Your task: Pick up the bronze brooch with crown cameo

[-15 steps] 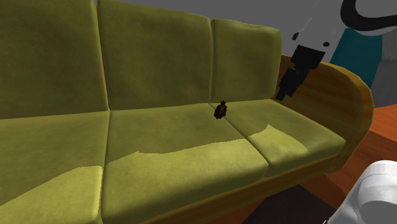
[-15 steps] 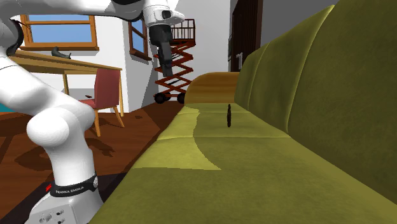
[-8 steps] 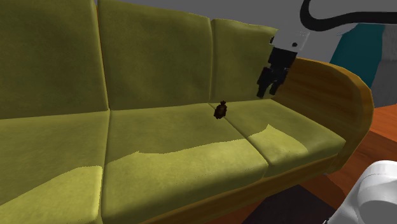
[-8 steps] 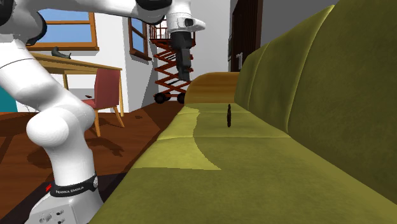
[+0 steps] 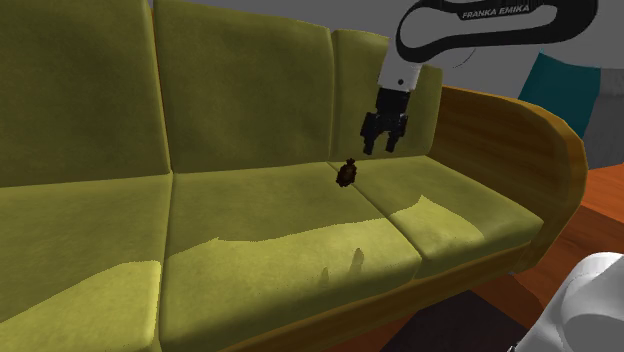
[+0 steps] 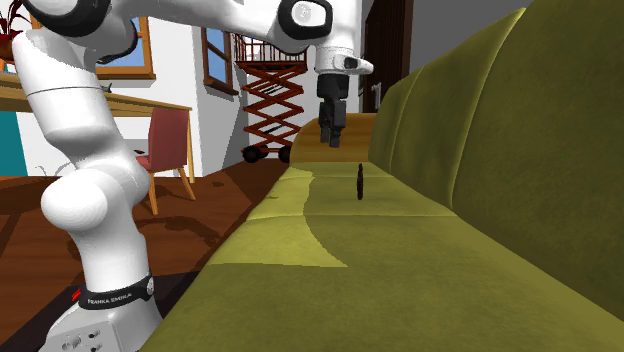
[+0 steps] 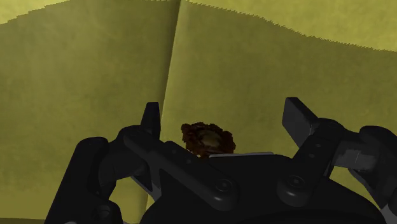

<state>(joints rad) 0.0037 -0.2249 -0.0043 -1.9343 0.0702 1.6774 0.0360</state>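
Item: my arm, one Franka.
- Shells: glossy white, rounded, bulging at each link.
- Joint: a dark ring around a grey disc, set in the white casing.
- Collar: black, low on the lowest link, lettered FRANKA EMIKA in white, with small red ticks beside the name.
- Band: dark and curved, along an upper link, with the same name in white.
- Foot: white, with a few small dark holes.
- Gripper: all black, hung from a white wrist block.
- Fingers: two, blocky, with angular tips.
- Screw heads: round and black, sunk in the gripper's housing.
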